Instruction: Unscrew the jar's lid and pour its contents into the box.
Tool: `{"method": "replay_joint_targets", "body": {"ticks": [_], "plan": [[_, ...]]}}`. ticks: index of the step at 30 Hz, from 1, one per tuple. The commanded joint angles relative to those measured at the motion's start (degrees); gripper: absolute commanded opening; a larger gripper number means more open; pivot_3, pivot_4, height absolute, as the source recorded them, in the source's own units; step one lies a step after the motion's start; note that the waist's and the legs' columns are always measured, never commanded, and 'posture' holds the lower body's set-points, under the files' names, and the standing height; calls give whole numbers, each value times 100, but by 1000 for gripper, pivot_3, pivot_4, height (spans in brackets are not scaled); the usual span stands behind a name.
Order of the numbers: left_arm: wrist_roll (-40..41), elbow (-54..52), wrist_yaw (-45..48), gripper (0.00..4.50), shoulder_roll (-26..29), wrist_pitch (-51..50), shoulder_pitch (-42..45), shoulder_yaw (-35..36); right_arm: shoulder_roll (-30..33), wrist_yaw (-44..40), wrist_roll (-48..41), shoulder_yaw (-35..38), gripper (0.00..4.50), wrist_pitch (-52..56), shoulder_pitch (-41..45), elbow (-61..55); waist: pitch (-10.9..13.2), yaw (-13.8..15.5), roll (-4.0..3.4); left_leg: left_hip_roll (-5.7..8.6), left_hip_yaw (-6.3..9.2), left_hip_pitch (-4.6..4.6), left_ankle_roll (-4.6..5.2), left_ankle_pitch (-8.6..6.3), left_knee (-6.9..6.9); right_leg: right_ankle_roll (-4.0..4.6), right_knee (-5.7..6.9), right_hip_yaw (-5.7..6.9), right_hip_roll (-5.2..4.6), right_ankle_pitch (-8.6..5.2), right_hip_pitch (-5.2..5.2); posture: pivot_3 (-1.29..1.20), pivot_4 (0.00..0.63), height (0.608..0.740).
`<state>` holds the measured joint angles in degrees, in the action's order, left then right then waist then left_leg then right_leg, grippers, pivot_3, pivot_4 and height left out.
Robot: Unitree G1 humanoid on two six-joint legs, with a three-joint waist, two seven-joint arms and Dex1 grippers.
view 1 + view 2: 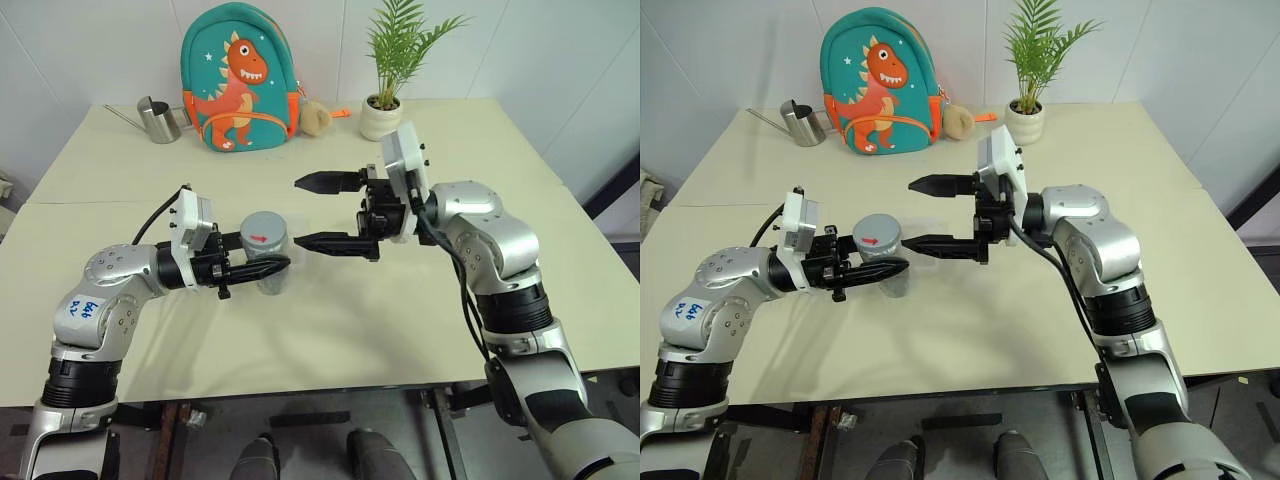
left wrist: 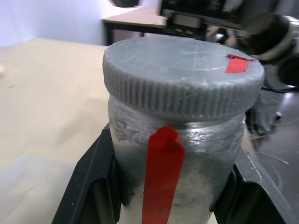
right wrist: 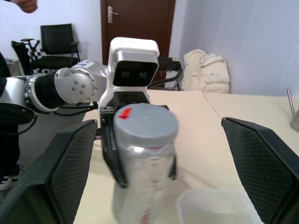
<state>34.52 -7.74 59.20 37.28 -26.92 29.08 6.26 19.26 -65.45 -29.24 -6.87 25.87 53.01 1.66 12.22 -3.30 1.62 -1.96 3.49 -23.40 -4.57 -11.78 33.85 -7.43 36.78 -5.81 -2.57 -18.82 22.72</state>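
Two grippers meet: the left gripper (image 1: 262,268) clamps the upright jar (image 1: 268,277), its lid (image 1: 265,230) just left of the wide-open, empty right gripper (image 1: 312,212).

- Dino backpack (image 1: 238,78), teal w/ orange dinosaur, upright at table's (image 1: 330,330) far edge
- Steel watering can (image 1: 157,120) just left of it
- Potted palm (image 1: 385,75) to its right
- Beige plush (image 1: 316,118) betw. backpack & pot
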Motion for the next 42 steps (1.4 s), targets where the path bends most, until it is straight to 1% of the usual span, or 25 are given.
{"method": "replay_joint_targets", "body": {"ticks": [1,10,18,22,26,33,38,42], "plan": [[-9,-77,-4,1923,-63,111,166,-39,-241,289,81,-167,4486,-55,9,-351,0,-1,0,0,0,0,0,0,0,0,1,0,0,0,0,0,150,740],[-32,-74,-5,1923,-191,104,209,-152,-612,596,360,-414,4486,-219,108,-181,0,0,0,0,1,1,0,0,1,0,8,0,1,0,2,0,150,740],[-14,-127,11,1923,-188,113,153,-165,-717,689,635,-333,4486,-458,289,256,0,-4,0,0,1,1,-1,0,2,0,9,0,1,0,2,0,150,740],[1,-175,-2,1923,-173,117,95,-143,-518,554,707,-217,4486,-618,324,475,0,-1,0,0,1,1,-1,0,2,0,8,0,0,0,2,0,150,740],[22,-187,-11,1923,-154,118,92,-104,-171,327,758,-26,4486,-842,346,787,0,5,0,0,0,1,0,0,2,0,8,0,0,0,2,0,150,740],[39,-200,-32,1923,-137,128,54,-67,456,-2,593,265,4486,-1042,332,1343,0,8,0,0,0,1,0,0,2,0,7,0,0,0,2,0,150,740],[30,-227,4,1923,-93,104,-58,11,808,-325,221,536,4486,-580,162,1147,1,-2,-2,2,-1,-1,1,0,0,0,0,0,-1,0,1,0,150,740],[-48,-145,-14,1923,-89,156,-28,15,688,-400,-418,666,4486,141,126,527,7,-33,-11,-2,-2,1,1,0,0,0,6,-4,3,0,2,0,150,740]]}}
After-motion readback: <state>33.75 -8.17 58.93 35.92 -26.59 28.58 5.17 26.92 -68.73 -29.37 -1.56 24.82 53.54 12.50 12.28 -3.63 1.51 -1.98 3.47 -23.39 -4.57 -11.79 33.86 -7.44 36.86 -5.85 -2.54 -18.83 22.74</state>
